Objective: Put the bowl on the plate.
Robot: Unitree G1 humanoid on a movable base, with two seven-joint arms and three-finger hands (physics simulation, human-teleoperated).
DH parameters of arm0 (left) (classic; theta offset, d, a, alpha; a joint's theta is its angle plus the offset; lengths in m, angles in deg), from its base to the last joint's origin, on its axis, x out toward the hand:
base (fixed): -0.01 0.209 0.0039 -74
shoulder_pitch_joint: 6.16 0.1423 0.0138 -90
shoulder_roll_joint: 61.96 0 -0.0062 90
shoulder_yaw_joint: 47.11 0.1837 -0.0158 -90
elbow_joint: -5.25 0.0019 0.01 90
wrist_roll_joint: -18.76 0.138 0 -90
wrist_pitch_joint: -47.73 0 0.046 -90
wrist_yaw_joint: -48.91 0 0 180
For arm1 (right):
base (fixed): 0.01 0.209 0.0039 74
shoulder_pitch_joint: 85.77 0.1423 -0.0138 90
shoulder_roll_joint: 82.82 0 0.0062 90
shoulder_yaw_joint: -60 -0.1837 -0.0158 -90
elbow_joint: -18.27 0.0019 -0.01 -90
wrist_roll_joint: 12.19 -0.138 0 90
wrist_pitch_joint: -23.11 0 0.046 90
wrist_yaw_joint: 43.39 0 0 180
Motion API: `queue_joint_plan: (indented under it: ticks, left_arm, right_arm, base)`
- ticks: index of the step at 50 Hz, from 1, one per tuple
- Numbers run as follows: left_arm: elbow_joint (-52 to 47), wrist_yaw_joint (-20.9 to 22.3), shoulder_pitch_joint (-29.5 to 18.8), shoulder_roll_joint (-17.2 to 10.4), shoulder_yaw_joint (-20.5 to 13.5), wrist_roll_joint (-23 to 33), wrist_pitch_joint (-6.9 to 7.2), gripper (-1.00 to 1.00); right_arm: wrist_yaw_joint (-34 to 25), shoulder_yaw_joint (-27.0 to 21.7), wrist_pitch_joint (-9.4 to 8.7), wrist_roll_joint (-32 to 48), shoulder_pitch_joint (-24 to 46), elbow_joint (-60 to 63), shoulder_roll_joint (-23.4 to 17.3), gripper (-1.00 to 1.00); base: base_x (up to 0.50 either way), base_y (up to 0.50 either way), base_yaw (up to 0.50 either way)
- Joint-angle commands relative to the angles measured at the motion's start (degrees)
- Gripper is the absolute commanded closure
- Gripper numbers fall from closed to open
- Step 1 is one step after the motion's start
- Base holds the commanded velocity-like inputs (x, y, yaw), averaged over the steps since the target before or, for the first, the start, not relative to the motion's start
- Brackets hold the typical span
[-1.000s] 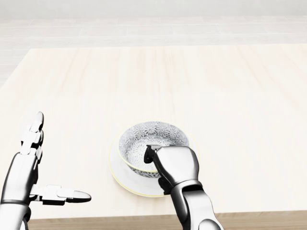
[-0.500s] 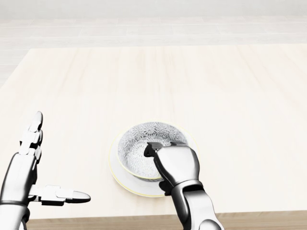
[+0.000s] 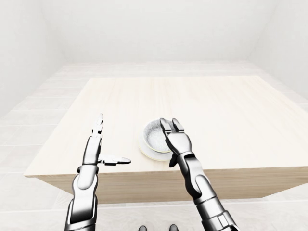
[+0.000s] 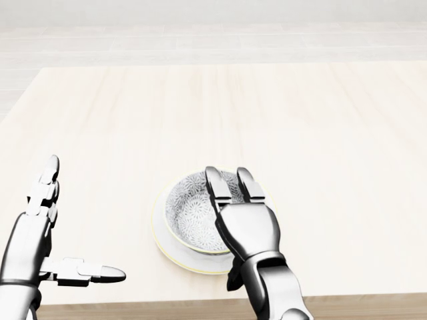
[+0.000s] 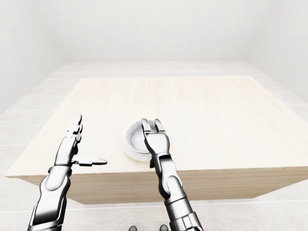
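Risk, nearest first: the plate (image 4: 168, 248) sits close to the near edge of the desk (image 4: 313, 133), with the bowl (image 4: 189, 212) already seated on it, so the placing looks done and the hazard is the getaway. The right hand (image 4: 245, 230) lies over the bowl's right rim, its thumb hanging down by the plate's near side. I can't tell whether the palm touches the rim. If it pulls back low, palm or thumb could likely catch the rim, tipping the bowl or dragging the plate toward the edge; lifting first seems safer. Its fingers (image 4: 213, 187) are straight and slightly parted, reaching out above the bowl's patterned inside and gripping nothing. The left hand (image 4: 35, 230) is well apart at the left of the head view. It is flat and open, fingers together pointing away, thumb stuck out sideways, holding nothing.
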Motion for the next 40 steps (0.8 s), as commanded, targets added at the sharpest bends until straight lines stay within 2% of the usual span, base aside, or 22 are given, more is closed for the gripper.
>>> queue_joint_plan:
  ticks: [1, 17, 28, 37, 40]
  left_arm:
    - [-0.56, 0.12, 0.19, 0.08, 0.05, 0.06, 0.33, -1.0]
    - [-0.02, -0.06, -0.11, 0.09, 0.26, 0.26, 0.24, -1.0]
    - [-0.29, 0.01, -0.01, 0.12, 0.16, 0.14, 0.39, -1.0]
    - [-0.14, -0.02, -0.15, 0.04, 0.03, -0.02, 0.51, -1.0]
    - [-0.22, -0.03, -0.07, 0.05, 0.02, -0.04, 0.52, -1.0]
  right_arm:
    - [-1.44, -0.21, 0.0, -0.7, -0.7, 2.5, -0.12, -1.0]
    - [-5.76, -0.77, 0.0, -1.59, -1.13, 8.58, -0.36, -1.0]
    - [-13.0, -1.36, 0.0, -4.55, -2.93, 18.78, -0.47, -1.0]
    - [-23.78, -1.78, 0.0, -9.11, -6.02, 35.65, 0.41, -1.0]
    - [-23.38, -2.86, 0.0, -10.4, -5.89, 38.47, 0.74, -1.0]
  base:
    - [0.0, 0.0, 0.0]
    - [0.0, 0.0, 0.0]
    - [0.0, 0.0, 0.0]
    - [0.0, 0.0, 0.0]
    - [0.0, 0.0, 0.0]
